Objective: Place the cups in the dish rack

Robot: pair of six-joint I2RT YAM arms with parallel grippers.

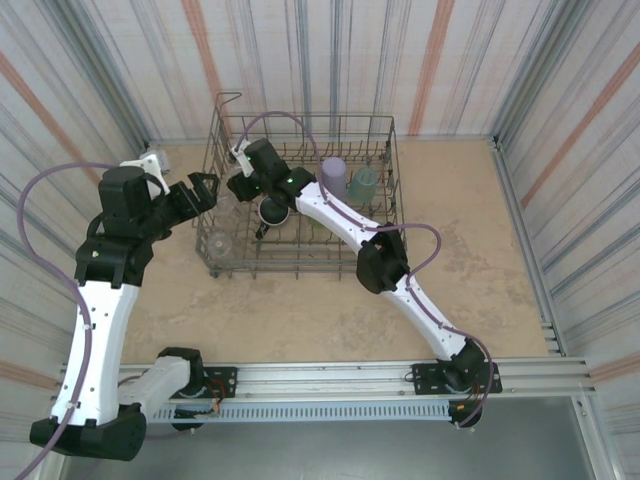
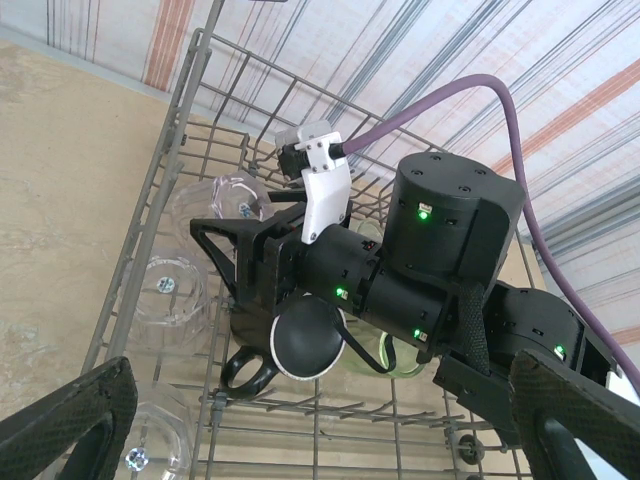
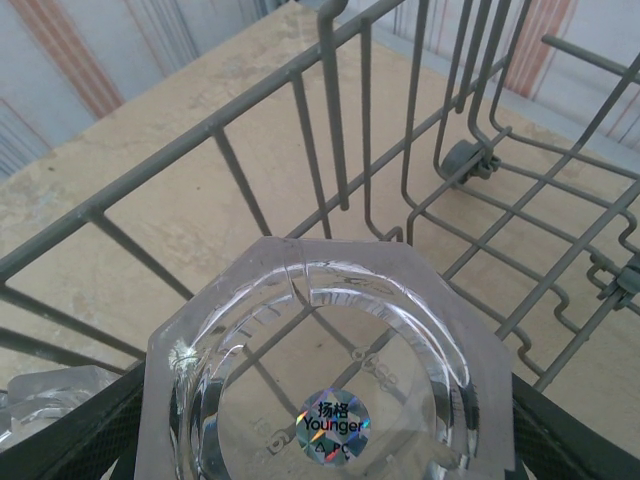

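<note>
1. Sticker (image 3: 331, 427) on clear cup (image 3: 330, 320) base reads "扬格 Younger".
2. Right gripper (image 1: 240, 186) clamped on that cup, pads (image 3: 70, 445) on both its sides, inside dish rack (image 1: 310, 264) just beside a side wall.
3. Left gripper (image 1: 205, 190) fingers wide apart, holding nothing, just outside the rack's left side.
4. Overhead view adds lavender cup (image 1: 333, 178) and teal cup (image 1: 363, 183) at the rack's far right. Left wrist view adds dark mug (image 2: 305, 340) in the rack, beside the right gripper.

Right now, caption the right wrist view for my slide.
Right gripper holding a clear faceted glass tumbler, stickered base toward camera, inside the grey wire dish rack.
</note>
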